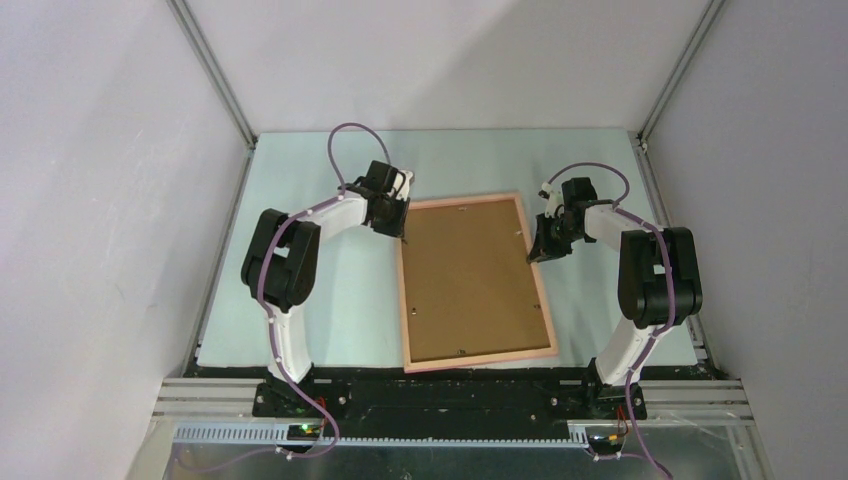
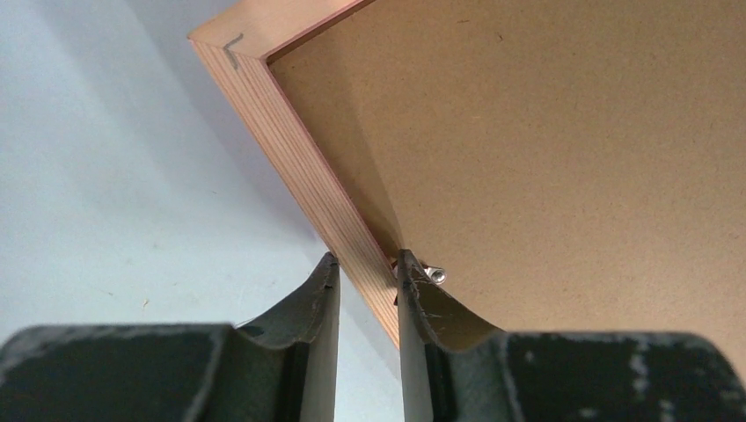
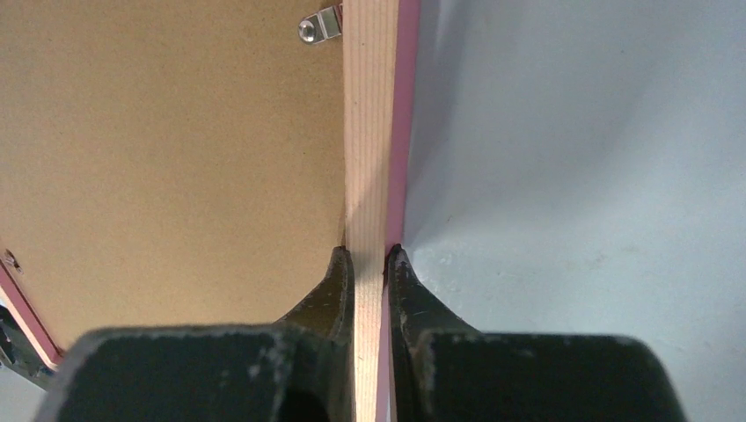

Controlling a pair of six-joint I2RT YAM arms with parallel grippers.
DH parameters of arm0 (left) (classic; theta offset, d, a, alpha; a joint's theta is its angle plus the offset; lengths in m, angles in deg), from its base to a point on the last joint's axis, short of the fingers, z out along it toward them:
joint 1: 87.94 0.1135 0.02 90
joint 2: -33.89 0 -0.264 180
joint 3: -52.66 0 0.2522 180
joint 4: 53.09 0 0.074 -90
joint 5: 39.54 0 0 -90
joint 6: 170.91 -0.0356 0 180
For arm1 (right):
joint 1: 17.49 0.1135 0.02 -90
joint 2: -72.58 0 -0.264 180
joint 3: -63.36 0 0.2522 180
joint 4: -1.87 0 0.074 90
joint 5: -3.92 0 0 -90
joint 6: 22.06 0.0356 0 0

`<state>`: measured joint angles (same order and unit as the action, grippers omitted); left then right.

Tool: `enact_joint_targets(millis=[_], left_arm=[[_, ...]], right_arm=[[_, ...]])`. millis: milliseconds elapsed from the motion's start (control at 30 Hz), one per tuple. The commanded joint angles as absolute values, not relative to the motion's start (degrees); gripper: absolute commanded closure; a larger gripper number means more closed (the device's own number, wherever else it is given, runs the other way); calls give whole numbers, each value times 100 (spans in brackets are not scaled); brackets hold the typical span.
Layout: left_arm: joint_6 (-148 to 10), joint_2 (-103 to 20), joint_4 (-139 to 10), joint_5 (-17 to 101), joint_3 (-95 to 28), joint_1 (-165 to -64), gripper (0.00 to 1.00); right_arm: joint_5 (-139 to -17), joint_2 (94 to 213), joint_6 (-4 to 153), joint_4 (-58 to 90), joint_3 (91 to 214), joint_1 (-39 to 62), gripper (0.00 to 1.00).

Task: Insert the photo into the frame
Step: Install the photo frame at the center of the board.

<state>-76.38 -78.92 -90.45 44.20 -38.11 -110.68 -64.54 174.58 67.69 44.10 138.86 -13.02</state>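
Frame [image 1: 480,359] lies back-up, left pincer [image 2: 368,260] and right pincer [image 3: 368,253] each clamped on an opposite side rail.

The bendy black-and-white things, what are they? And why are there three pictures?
They are two robot arms, bolted to the near edge of a pale table. The big picture looks down from a camera above. The other two come from tiny cameras on the wrists, so you see each arm's own dark fingers up close. Between the arms is a pink picture frame, back side up, with a brown backing board filling it. The left gripper pinches the frame's left rail and the right gripper pinches the right rail. No photo shows in any picture.
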Motion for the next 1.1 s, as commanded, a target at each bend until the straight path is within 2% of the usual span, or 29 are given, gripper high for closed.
enact_joint_targets(millis=[0, 500, 1067], left_arm=[[-8267, -8004, -10019, 4103, -3919, -11106, 84], [-8873, -8434, -10673, 3717, -4526, -11153, 86], [-9611, -8874, -11383, 3373, -5101, -11372, 72]], right_arm=[[-6525, 17617, 6724, 4537, 13873, -1362, 100], [-6557, 17653, 6741, 4554, 13919, -1321, 100], [-6577, 17712, 6739, 4565, 13954, -1274, 100]])
